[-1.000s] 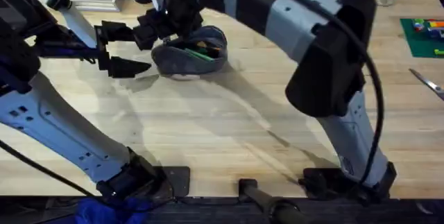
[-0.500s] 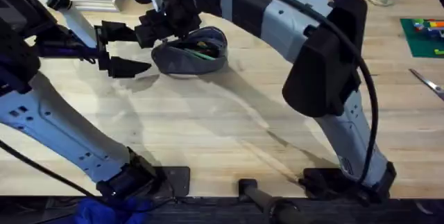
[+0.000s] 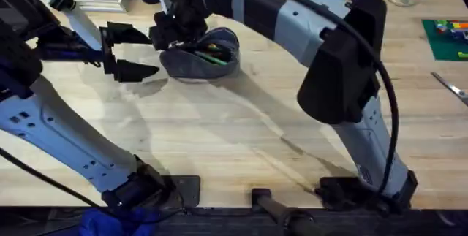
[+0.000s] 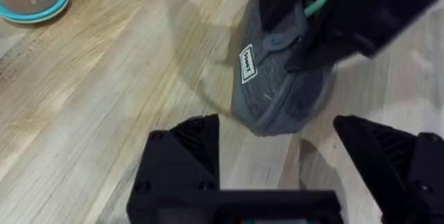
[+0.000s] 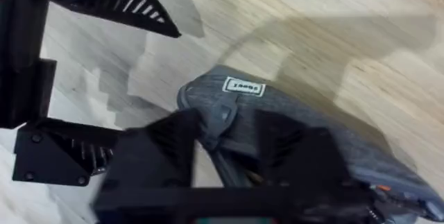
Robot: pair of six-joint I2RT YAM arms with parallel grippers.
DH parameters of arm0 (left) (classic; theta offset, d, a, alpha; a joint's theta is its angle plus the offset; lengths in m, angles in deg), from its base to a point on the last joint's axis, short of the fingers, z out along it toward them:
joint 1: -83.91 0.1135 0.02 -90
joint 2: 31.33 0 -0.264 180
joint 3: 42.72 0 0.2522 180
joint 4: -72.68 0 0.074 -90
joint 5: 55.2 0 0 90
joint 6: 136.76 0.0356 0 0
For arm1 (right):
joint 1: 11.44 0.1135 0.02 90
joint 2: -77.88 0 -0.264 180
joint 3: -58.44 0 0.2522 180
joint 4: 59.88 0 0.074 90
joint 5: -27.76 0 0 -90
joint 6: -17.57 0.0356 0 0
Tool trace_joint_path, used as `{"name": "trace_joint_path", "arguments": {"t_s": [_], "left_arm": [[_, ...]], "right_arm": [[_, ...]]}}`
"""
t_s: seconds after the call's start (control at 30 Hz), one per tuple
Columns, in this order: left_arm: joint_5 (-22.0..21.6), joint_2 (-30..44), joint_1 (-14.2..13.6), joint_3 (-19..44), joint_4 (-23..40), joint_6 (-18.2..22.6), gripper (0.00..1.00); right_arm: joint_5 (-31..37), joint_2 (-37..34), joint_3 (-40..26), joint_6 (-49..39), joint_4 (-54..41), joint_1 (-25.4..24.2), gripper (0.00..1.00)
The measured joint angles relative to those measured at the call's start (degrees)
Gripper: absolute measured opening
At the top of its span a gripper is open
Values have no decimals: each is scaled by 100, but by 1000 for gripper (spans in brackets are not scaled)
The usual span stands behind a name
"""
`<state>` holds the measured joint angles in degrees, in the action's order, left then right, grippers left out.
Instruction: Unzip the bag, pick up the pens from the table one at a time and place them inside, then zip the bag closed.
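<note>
Right end effector — bag end

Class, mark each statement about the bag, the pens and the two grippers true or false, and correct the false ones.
1. The bag is zipped fully closed. False: its top gapes open, and things show inside.
2. The green pen lies inside the bag. True.
3. The left gripper is open and holds nothing. True.
4. The left gripper is clamped around the bag. False: it sits beside the bag's end, apart from it, over the table.
5. The right gripper is at the bag's end near the white label. True.
6. The scissors lie inside the bag. False: they lie at the table's right edge, far from the bag.
</note>
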<state>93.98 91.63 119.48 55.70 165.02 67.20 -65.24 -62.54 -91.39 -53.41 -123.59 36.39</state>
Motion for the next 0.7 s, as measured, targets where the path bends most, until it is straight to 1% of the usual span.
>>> {"name": "trace_joint_path", "arguments": {"t_s": [0.07, 0.1, 0.3, 0.33, 0.43, 0.53, 0.7], "left_arm": [[0, 0, 0, 0, 0, 2, 994], [0, 0, 0, 0, 2, 0, 994], [-2, 0, 0, 0, 0, 0, 993], [-2, 0, 0, 0, 2, 0, 993], [0, 0, 0, 0, 0, 1, 994], [0, 0, 0, 2, 0, 1, 994], [0, 0, 0, 0, 0, 0, 993]], "right_arm": [[2, 0, -2, 26, -4, 11, 303], [5, 0, -2, 29, 0, 11, 258], [5, 0, -2, 27, 46, 11, 225], [5, 0, -2, 27, 48, 11, 206], [7, 0, -2, 27, 52, 11, 104], [7, 0, 0, 27, 53, 11, 37], [7, 0, -2, 27, 52, 11, 31]]}}
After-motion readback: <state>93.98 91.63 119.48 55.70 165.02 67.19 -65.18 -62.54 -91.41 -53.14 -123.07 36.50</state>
